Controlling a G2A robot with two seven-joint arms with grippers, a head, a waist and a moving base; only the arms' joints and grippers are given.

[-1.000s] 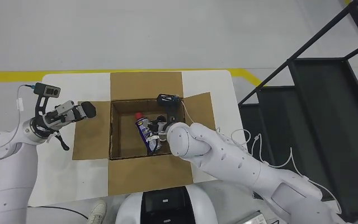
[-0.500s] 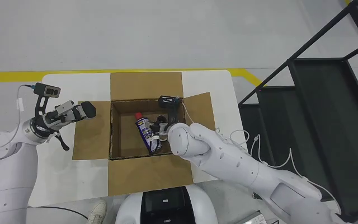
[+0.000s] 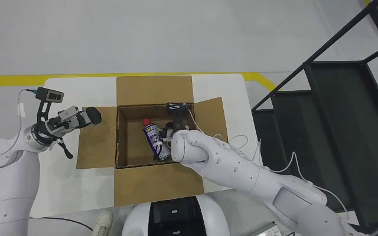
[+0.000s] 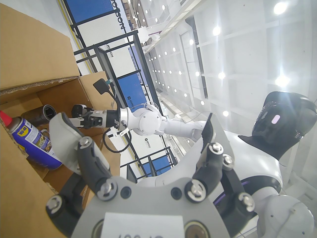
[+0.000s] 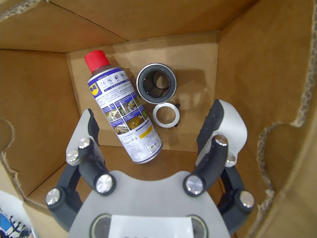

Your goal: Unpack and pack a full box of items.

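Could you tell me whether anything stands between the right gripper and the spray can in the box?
Nothing visible does: the open right gripper hangs above the spray can, lying uncovered on the box floor; the black sleeve and ring lie beside it.

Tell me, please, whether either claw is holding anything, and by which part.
Nothing is held. The right claw is open above the can in the box; the left claw is open beside the box.

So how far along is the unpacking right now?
Done: the cardboard box has its flaps open. In hand: nothing; the right gripper hangs open over the box's inside, the left gripper open out by a side flap. Left: the spray can, black cylindrical sleeve and metal ring all lie on the box floor, none lifted out yet.
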